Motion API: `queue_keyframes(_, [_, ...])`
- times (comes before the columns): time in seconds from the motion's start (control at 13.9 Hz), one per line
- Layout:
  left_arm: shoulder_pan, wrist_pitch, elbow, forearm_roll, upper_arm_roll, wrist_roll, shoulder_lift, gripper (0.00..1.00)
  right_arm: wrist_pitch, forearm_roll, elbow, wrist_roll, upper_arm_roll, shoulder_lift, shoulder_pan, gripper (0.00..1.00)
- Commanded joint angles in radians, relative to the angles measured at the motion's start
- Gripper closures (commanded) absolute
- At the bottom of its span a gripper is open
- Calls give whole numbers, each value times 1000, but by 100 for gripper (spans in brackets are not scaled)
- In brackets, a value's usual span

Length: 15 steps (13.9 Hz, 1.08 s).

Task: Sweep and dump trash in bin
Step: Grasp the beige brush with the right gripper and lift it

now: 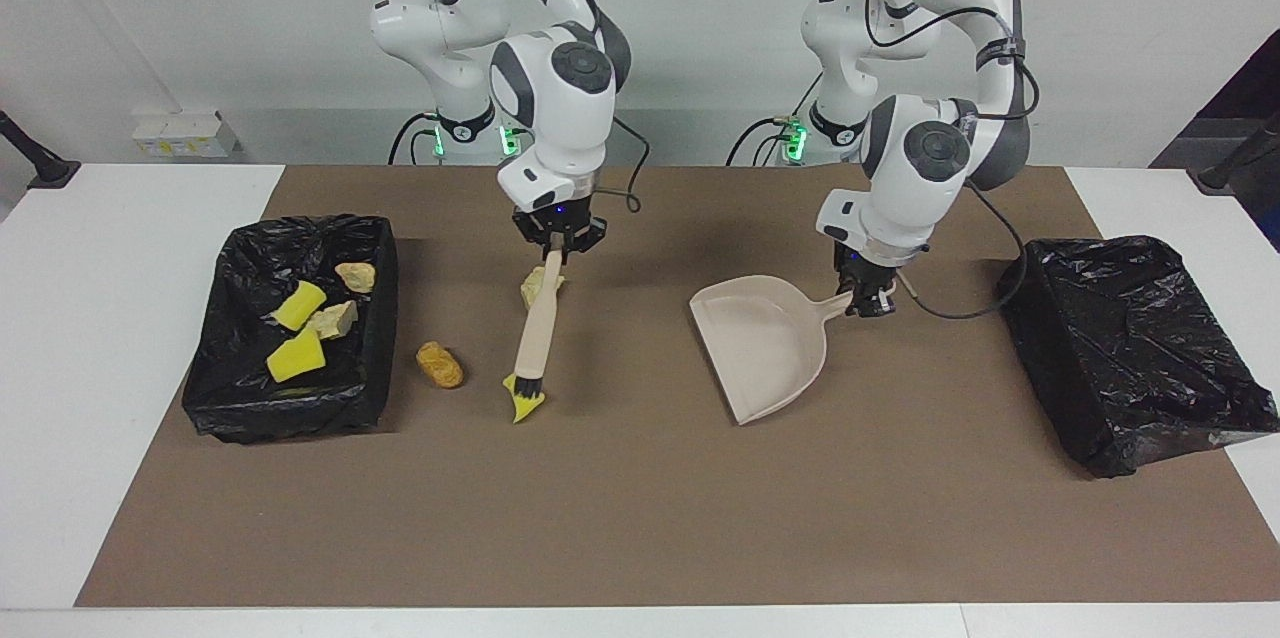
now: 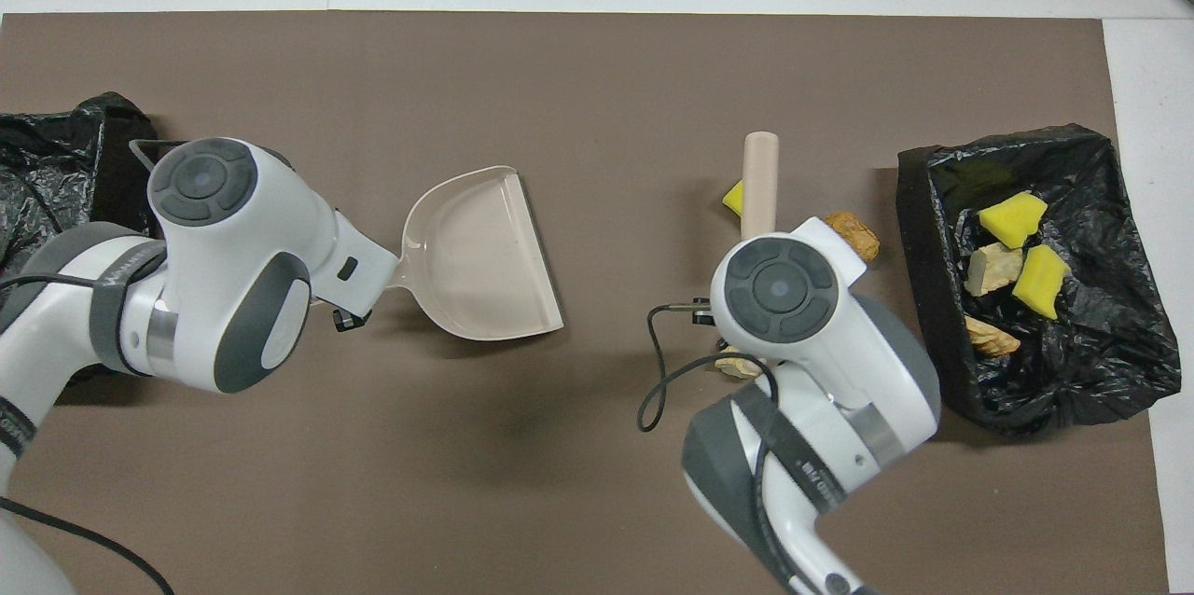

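We've got the right gripper [image 1: 553, 245] clamped tight on the handle of a smooth beige hand brush [image 1: 535, 333], which slants down so its dark bristles hover near a curved yellow sponge scrap [image 1: 525, 406] on the matte brown table cover [image 1: 640, 518]. Beside that scrap, toward the crinkly black-lined bin [image 1: 290, 408], there's a golden-brown croissant-like lump [image 1: 440, 364], and a pale crumbly chunk [image 1: 545, 286] lies nearer to the robots than the scrap, partly hidden by the brush. Inside that bin we see two yellow sponge pieces [image 1: 296, 331] and a couple of beige lumps [image 1: 342, 300]. The left gripper [image 1: 868, 301] pinches the stubby handle of a scoop-shaped beige plastic dustpan [image 1: 765, 343], well apart from the scrap toward the left arm's end, where a second bin [image 1: 1130, 358] in glossy black bag sits.
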Motion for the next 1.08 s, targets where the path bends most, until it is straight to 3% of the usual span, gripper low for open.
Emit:
queue_keyframes(0.0, [-46, -2, -26, 18, 16, -62, -26, 100, -50, -94, 40, -105, 19, 29, -87, 100])
queue_keyframes(0.36, [-56, 9, -63, 18, 14, -117, -43, 100, -163, -111, 15, -426, 18, 17, -185, 100])
queue_keyframes(1.01, [-56, 23, -95, 21, 14, -123, -60, 100, -150, -223, -100, -408, 18, -46, -230, 100])
